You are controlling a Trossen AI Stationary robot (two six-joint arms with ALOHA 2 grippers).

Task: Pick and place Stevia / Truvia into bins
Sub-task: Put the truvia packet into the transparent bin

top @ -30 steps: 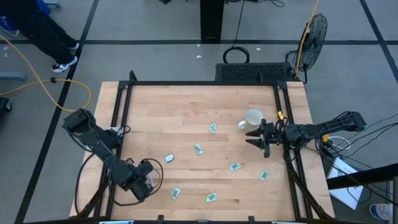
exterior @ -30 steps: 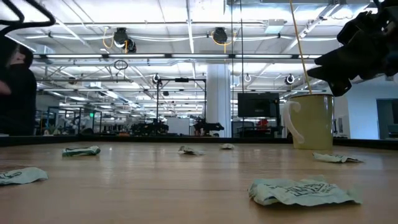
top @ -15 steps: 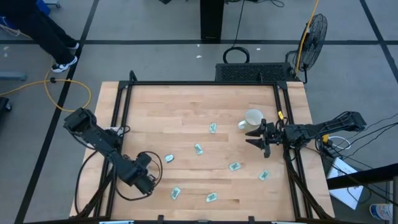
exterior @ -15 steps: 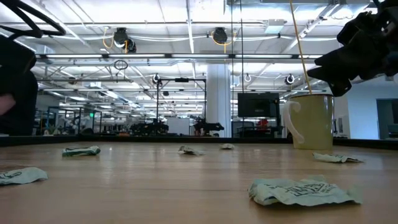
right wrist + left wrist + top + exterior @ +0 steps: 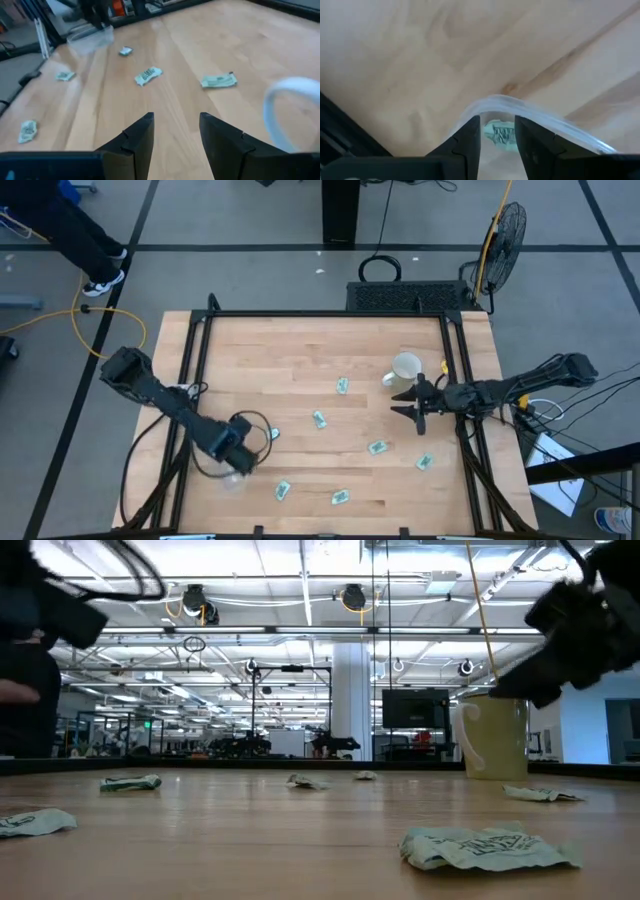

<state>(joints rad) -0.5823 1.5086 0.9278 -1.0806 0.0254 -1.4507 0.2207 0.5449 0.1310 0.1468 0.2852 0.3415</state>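
Note:
Several pale green and white Stevia packets (image 5: 320,419) lie flat on the wooden table (image 5: 300,350). The clear bin (image 5: 232,480) stands near the near left corner. One packet (image 5: 500,134) lies inside it, seen past its rim (image 5: 520,107). My left gripper (image 5: 497,142) is open and hangs just above that rim, on the bin's far side (image 5: 237,448). My right gripper (image 5: 412,405) is open and empty. It hovers at the right, just near of the cream mug (image 5: 405,368).
Black frame rails (image 5: 195,370) run along the table's left, far and right edges. The mug's handle (image 5: 287,110) stands close beside my right gripper. The far strip of the table is bare wood. Loose packets (image 5: 147,75) lie scattered between the two arms.
My left gripper has drawn back from the near left corner toward the far edge, leaving the bin standing uncovered. My right gripper has slid a little toward the table's left.

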